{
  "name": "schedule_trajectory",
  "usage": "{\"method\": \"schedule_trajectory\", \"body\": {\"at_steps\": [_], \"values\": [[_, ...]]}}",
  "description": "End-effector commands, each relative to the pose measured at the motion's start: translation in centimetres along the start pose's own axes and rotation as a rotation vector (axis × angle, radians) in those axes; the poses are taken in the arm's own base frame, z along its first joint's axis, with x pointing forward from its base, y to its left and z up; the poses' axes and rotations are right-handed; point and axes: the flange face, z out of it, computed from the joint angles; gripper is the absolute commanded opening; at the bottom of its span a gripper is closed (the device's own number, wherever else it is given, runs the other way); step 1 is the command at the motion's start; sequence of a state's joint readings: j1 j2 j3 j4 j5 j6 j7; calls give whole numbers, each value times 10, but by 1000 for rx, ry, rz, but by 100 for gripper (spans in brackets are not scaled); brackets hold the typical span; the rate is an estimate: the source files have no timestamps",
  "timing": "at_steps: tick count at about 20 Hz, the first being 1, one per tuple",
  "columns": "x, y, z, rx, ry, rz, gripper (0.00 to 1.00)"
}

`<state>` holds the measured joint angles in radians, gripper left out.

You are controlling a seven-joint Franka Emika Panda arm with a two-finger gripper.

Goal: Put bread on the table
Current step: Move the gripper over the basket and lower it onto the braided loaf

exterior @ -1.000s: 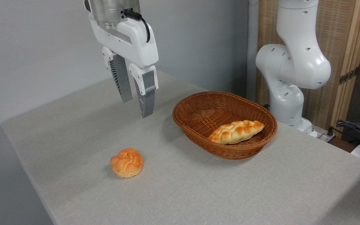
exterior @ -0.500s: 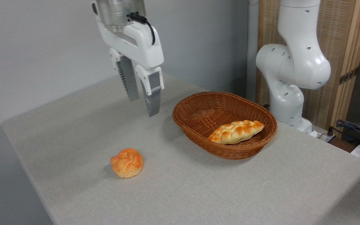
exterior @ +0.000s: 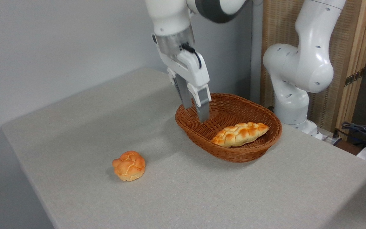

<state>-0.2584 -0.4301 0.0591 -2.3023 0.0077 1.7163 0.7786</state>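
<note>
You are on the approach: the claw (exterior: 195,109) hangs empty, fingers fully parted, over the basket's (exterior: 202,144) left rim. The bread (exterior: 240,134) lies inside, right of centre (untouched). Next, shift right, descend, grip it.

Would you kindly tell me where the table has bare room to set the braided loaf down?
The table is bare right of the round bun and in front of the wicker basket; also the far left corner. The basket is mostly empty: only the braided loaf lies inside, the gripper at its left rim.
</note>
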Motion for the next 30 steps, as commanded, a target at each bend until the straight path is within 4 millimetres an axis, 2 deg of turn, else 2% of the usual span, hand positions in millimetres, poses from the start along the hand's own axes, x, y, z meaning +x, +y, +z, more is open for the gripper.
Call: {"method": "schedule_trajectory", "body": {"at_steps": [1,4,7,11,15,18,19,20,21,22,23,24,25,27,30], "values": [[-11,4,32,-3,-104,35,100],[-17,7,59,-24,-167,50,100],[-18,9,76,-38,-199,65,100],[-18,7,84,-32,-222,73,100],[-12,12,104,-32,-226,98,100],[-12,12,107,-31,-235,102,100],[-14,11,110,-20,-252,109,97],[-14,12,110,-13,-261,117,91],[-12,14,111,-12,-262,123,77],[-11,14,111,-7,-257,125,53],[-10,13,111,-5,-255,125,34],[-11,14,111,-7,-257,125,21],[-11,14,111,-7,-257,125,14],[-11,13,111,-8,-257,125,8],[-11,13,110,-7,-257,126,8]]}}
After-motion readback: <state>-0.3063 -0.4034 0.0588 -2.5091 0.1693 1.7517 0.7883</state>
